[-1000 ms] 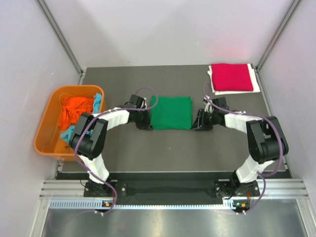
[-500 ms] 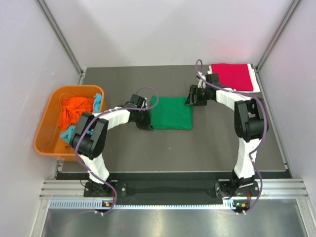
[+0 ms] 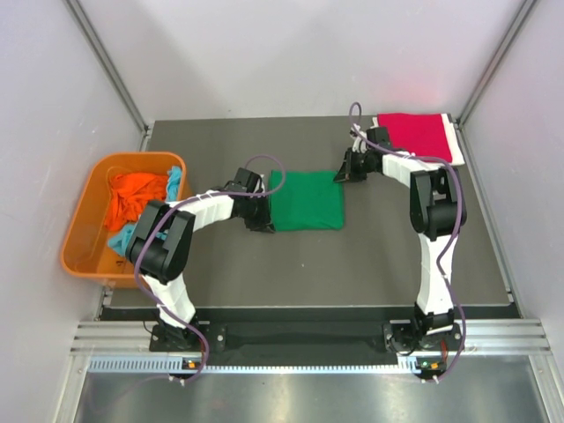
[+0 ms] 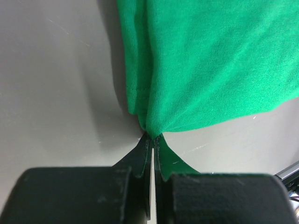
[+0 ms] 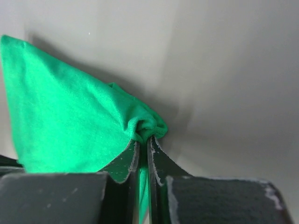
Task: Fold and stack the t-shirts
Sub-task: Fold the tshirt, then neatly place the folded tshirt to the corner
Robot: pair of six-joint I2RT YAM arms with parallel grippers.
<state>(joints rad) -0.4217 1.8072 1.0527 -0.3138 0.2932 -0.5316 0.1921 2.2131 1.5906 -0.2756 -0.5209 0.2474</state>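
Overhead view of a dark desk (image 3: 220, 273) with two robot arms. Nearest the arm bases, the left gripper (image 4: 152, 137) is pinched tight on the near-left corner of a folded green t-shirt (image 3: 307, 201). The shirt lies flat mid-desk and is slightly wider left to right. Diagonally opposite, the right gripper (image 5: 144, 140) is clamped on the far-right corner, with cloth bunched between its fingers, so the shirt spans the two grippers corner to corner. Farther back, in the right corner, a folded red t-shirt (image 3: 414, 137) rests on something white. The right arm is nearer to it. At the left, an orange tub (image 3: 79, 238) holds an orange t-shirt (image 3: 137, 196) and a light blue t-shirt (image 3: 174, 181). No brand, label or writing is readable.
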